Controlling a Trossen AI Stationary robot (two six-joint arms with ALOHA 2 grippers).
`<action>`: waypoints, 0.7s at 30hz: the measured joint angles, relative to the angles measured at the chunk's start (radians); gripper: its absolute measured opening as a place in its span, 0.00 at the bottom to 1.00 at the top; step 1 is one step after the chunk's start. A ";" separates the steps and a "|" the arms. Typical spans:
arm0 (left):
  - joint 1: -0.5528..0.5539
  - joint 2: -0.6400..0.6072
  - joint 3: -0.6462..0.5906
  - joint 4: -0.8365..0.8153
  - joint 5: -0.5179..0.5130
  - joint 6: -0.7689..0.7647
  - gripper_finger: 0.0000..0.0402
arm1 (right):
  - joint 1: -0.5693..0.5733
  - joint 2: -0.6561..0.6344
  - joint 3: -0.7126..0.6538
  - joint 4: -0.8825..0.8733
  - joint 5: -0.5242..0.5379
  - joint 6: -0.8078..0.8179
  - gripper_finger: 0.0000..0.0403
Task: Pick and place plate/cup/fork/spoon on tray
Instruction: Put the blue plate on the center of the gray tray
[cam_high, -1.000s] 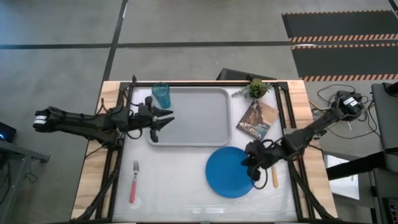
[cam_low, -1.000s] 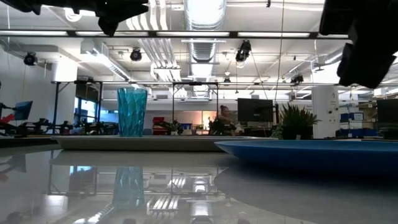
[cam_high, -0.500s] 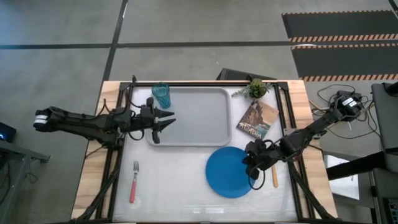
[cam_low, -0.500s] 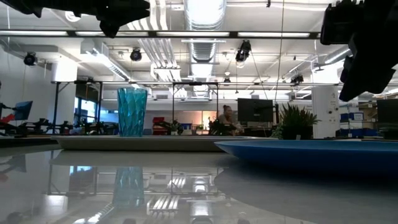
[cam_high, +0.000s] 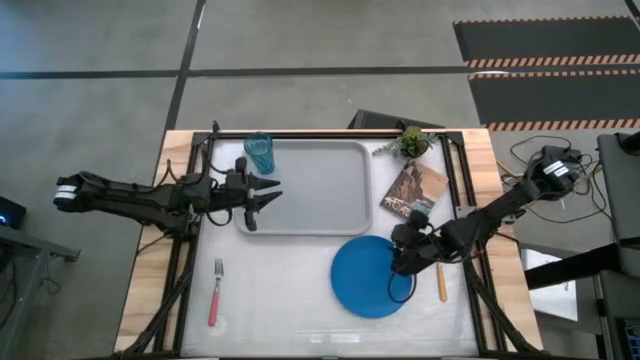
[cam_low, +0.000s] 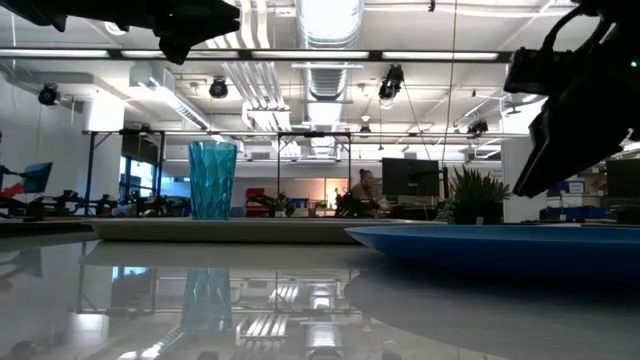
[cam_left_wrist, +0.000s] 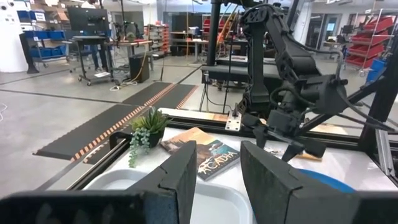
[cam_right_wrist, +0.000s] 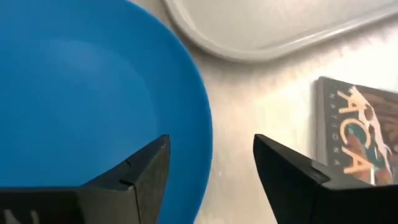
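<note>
The blue plate (cam_high: 368, 277) lies flat on the white table, near the right. My right gripper (cam_right_wrist: 211, 180) hangs over the plate's right rim (cam_right_wrist: 204, 149), tipped downward and open, one finger over the plate and one over bare table. The grey tray (cam_high: 310, 190) sits at the far middle, with the teal cup (cam_high: 259, 153) upright in its far left corner. The pink-handled fork (cam_high: 214, 293) lies near the left front. The orange-handled spoon (cam_high: 442, 283) lies right of the plate. My left gripper (cam_high: 264, 192) hovers level and open over the tray's left edge, holding nothing.
A small potted plant (cam_high: 413, 140) and a brownish picture card (cam_high: 412, 192) lie right of the tray, just beyond my right gripper. A dark frame (cam_high: 455, 180) borders the table. Bare table stretches between fork and plate.
My right gripper has sunk toward the plate's right rim, tipping further downward and rolling at the wrist, and its fingers have spread open. The plate, the other tableware and my left arm have kept still.
</note>
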 joint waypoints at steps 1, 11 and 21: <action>0.000 -0.002 -0.002 -0.001 0.000 0.000 0.27 | -0.001 0.003 -0.009 0.022 0.003 -0.013 0.55; 0.000 -0.002 -0.012 0.001 0.000 -0.001 0.27 | -0.001 -0.012 -0.210 0.306 0.003 0.020 0.56; 0.000 -0.002 -0.014 0.001 0.000 -0.004 0.27 | -0.001 -0.012 -0.380 0.674 -0.001 0.023 0.52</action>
